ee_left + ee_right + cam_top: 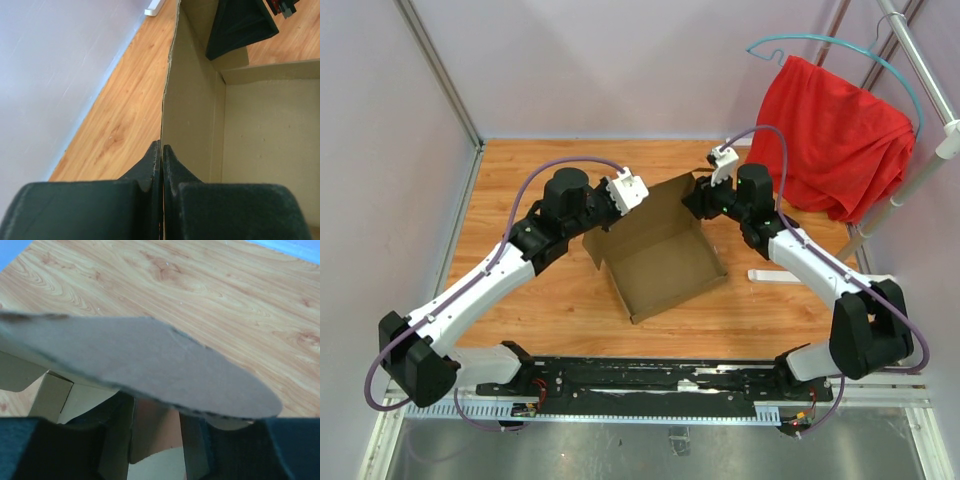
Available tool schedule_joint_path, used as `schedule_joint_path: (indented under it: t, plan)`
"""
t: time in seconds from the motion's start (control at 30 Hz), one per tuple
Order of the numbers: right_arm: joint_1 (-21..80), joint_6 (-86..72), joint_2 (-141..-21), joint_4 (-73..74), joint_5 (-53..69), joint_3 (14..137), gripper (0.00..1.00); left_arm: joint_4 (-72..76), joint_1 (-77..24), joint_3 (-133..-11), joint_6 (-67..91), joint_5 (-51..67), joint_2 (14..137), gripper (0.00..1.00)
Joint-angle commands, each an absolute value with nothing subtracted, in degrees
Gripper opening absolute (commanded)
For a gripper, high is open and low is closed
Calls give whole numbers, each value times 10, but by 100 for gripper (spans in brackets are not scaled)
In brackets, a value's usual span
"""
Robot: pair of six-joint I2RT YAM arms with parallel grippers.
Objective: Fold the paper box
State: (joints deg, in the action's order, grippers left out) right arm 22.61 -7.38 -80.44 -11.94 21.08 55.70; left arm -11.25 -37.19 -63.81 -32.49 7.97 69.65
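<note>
Left gripper (607,222): fingers pressed together, pinching the upright side wall of the paper box (665,265) midway along its far edge. Box: open-topped, at centre of the wooden table (560,305). Right gripper (698,203): at the box's 1 o'clock, jaws apart, straddling a raised flap.

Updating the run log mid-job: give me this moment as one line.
stage: paper box open-topped, walls up | left hand: shut on its side wall | right hand: at far flap, grip unclear

The paper box (665,265) is plain brown (table (570,300): orange wood-grain).
</note>
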Motion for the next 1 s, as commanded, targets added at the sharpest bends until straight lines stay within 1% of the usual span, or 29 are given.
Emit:
schedule_joint_path:
  t: [0.0, 0.03, 0.1, 0.13, 0.17, 0.3, 0.33, 0.4, 0.47, 0.53, 0.63, 0.77, 0.97]
  plan:
    - [236, -76, -816, -98, 187, 571, 35, -61, -381, -635, -315, 79, 694, 0]
    - [236, -77, -818, -96, 182, 571, 30, -61, -381, -634, -315, 78, 693, 0]
    - [236, -88, -822, -87, 164, 574, 9, -60, -383, -631, -315, 75, 691, 0]
    - [236, -91, -824, -80, 159, 576, 2, -60, -383, -630, -313, 71, 690, 0]
    - [236, -97, -826, -75, 154, 577, 1, -60, -384, -628, -311, 67, 688, 0]
    - [241, -106, -820, -80, 123, 563, 1, -42, -386, -616, -292, 48, 678, 1]
    - [242, -109, -817, -85, 114, 557, 1, -34, -386, -612, -282, 43, 673, 4]
    - [243, -113, -813, -91, 93, 549, 1, -18, -386, -605, -265, 32, 661, 15]
    - [245, -115, -805, -108, 75, 539, 1, 6, -387, -597, -240, 19, 645, 20]
    - [245, -116, -795, -136, 59, 519, 1, 32, -387, -582, -226, 10, 618, 28]
    - [245, -110, -778, -176, 40, 493, 1, 84, -387, -545, -204, -14, 565, 44]
    - [245, -114, -752, -215, 18, 457, 1, 123, -387, -488, -137, -68, 477, 47]
    - [246, -125, -734, -256, 11, 420, 1, 103, -387, -374, -17, -158, 343, 40]
